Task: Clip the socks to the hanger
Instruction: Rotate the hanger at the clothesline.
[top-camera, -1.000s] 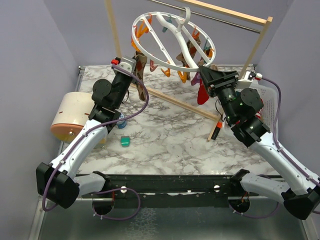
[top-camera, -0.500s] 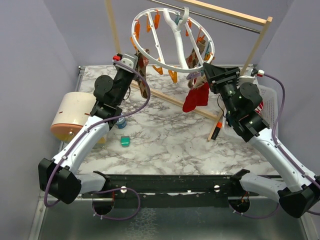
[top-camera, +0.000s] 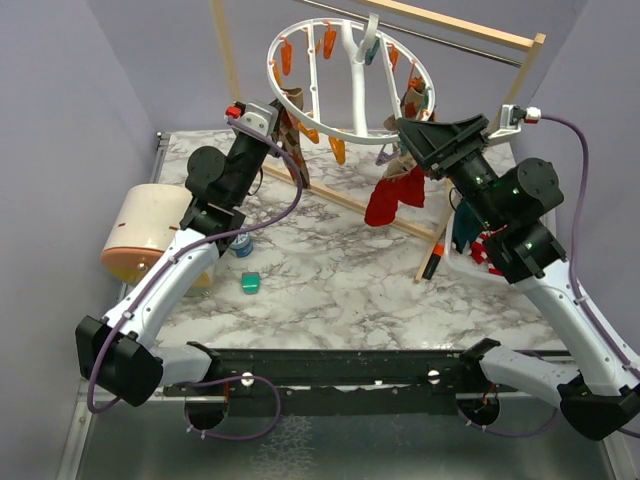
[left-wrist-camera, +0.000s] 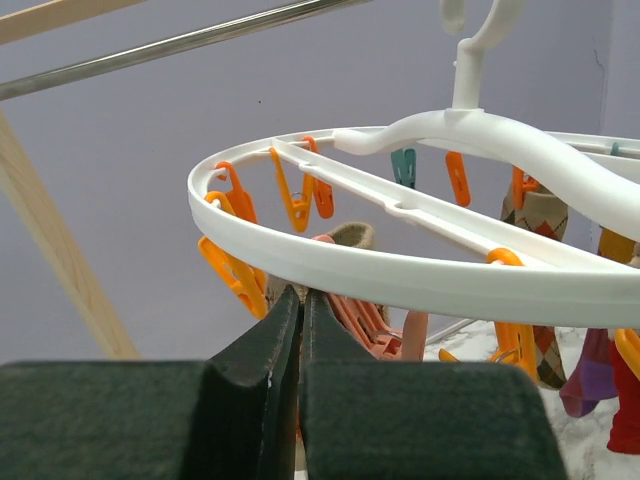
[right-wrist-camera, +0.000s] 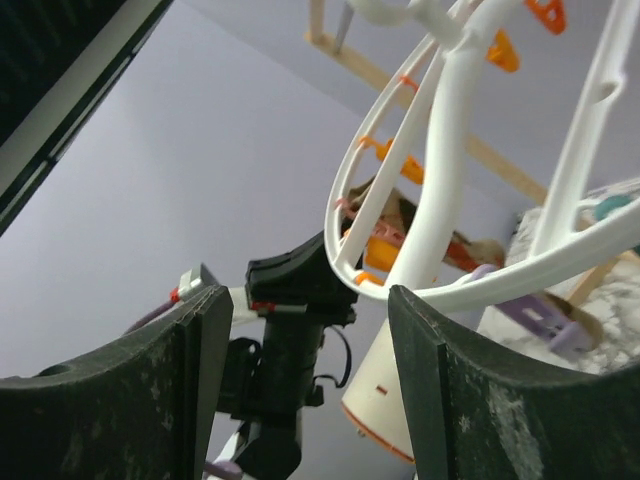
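My right claw (right-wrist-camera: 305, 300) stands with its jaws wide apart and nothing between them. Through its wrist camera I look past both fingers across the upper side of the hanger (top-camera: 353, 85), whose white ring hangs tilted from the rod of the wooden rack (top-camera: 345, 200). In the overhead view, just below and left of that claw, a red sock (top-camera: 392, 198) dangles from the ring's near right rim with its long axis straight down, so I judge that one clipped. As I read it, the next move turns on the loose pair. A dark teal sock (top-camera: 463, 226) and a red-and-white striped sock (top-camera: 488, 252) lie in the white basket right beneath my right forearm, down and back toward that arm's base from the open jaws. The arm partly hides both, so I cannot tell which way their length runs. The right arm is plainly the nearer, and reaching them calls for tipping the wrist down and drawing in. My left claw (left-wrist-camera: 301, 296) is pressed together, its tips just under the ring's left rim beside an orange clip (left-wrist-camera: 235, 275), with a brown patterned sock (top-camera: 292, 140) hanging close. Whether any fabric is pinched there I cannot tell. That claw is well apart from the loose socks.
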